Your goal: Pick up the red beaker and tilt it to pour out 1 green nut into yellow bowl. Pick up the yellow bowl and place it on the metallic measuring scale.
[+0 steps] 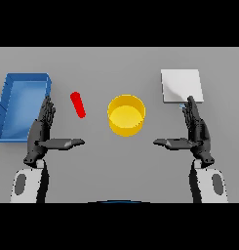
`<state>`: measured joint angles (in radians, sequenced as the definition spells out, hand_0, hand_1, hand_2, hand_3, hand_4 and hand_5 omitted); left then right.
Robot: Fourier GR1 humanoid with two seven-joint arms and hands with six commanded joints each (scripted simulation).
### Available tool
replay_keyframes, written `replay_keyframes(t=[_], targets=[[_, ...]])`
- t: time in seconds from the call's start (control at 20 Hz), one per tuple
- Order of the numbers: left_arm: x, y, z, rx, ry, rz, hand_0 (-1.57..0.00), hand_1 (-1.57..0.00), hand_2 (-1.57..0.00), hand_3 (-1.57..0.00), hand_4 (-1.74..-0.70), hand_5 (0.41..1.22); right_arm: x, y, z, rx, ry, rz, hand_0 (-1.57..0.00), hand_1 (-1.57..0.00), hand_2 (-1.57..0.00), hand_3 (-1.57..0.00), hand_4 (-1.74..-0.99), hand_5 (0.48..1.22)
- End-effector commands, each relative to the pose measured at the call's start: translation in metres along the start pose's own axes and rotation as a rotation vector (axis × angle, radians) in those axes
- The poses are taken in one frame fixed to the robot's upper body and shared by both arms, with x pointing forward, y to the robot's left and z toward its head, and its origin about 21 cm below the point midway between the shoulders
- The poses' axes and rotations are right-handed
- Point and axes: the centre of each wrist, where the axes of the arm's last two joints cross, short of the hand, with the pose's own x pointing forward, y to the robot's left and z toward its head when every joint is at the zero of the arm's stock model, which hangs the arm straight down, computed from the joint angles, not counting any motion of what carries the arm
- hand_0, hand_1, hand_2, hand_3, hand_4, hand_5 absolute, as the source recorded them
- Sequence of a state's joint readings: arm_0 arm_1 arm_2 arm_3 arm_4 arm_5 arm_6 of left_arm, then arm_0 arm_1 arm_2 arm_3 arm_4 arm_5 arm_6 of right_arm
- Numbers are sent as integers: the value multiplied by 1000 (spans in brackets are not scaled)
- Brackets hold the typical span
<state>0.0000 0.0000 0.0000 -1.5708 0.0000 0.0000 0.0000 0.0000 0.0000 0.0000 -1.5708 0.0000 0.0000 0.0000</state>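
The red beaker (78, 104) is a slim red shape on the grey table, left of centre, leaning slightly. The yellow bowl (126, 115) stands in the middle, with no nut visible inside it. The metallic measuring scale (182, 85) is a pale square plate at the back right. My left hand (42, 132) is open, fingers straight and thumb pointing inward, below and left of the beaker and apart from it. My right hand (196, 133) mirrors it, open, just below the scale's front edge and right of the bowl. Neither hand holds anything.
A blue tray (9, 105) with raised walls lies at the far left, right beside my left hand's fingertips.
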Motion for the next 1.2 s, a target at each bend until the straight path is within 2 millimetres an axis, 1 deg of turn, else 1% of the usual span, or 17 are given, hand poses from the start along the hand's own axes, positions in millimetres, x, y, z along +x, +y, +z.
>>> replay_keyframes(t=[0.0,0.25,0.3,0.35,0.4,0.45,0.55,0.65,0.7,0.75,0.85,0.9,1.0,1.1,1.15], targets=[[0,-1,1,0,-2,1,1,1,1,1,-1141,660,0,1,0,0,-1,-1,1,1,1,1,-1071,578],[-2,-8,11,-3,-7,2,1,1,1,1,-1141,660,-2,8,1,8,-1,0,1,1,1,1,-1071,578],[4,-10,25,-45,-54,-77,1,1,1,1,-1141,660,4,1,7,6,-85,156,1,1,1,1,-1071,578],[10,-9,34,-65,-80,-126,1,1,1,1,-1143,660,6,6,15,21,-140,236,1,1,1,1,-1072,577],[15,-11,38,-82,-75,-149,1,1,1,1,-1144,660,7,10,21,27,-157,294,1,1,1,1,-1066,576],[20,-14,40,-88,-68,-169,1,1,1,1,-1142,662,9,13,24,32,-159,324,1,1,1,1,-1064,577],[25,-16,44,-97,-59,-190,1,1,1,1,-1136,657,14,12,25,35,-161,331,1,1,1,1,-1084,585],[24,-14,46,-95,-21,-194,1,1,1,1,-1139,652,16,10,26,53,-150,315,1,1,1,1,-1118,600],[24,-15,42,-101,-10,-202,1,1,1,1,-1137,650,18,9,25,59,-157,312,1,1,1,1,-1131,607],[20,-18,39,-104,5,-200,1,1,1,1,-1137,649,18,10,26,65,-161,302,1,1,1,1,-1147,614],[15,-15,28,-106,31,-211,1,1,1,1,-1137,647,15,13,27,87,-149,272,1,1,1,1,-1180,627],[14,-16,17,-106,57,-207,1,1,1,1,-1145,643,17,14,25,84,-143,263,1,1,1,1,-1189,626],[6,-14,5,-114,62,-207,1,1,1,1,-1169,648,16,11,21,88,-142,248,1,1,1,1,-1209,627],[1,-12,-11,-112,64,-215,1,1,1,1,-1178,648,18,10,25,92,-174,246,1,1,1,1,-1219,626],[-2,-12,-17,-118,69,-223,1,1,1,1,-1177,644,14,9,25,94,-158,248,1,1,1,1,-1220,626]])
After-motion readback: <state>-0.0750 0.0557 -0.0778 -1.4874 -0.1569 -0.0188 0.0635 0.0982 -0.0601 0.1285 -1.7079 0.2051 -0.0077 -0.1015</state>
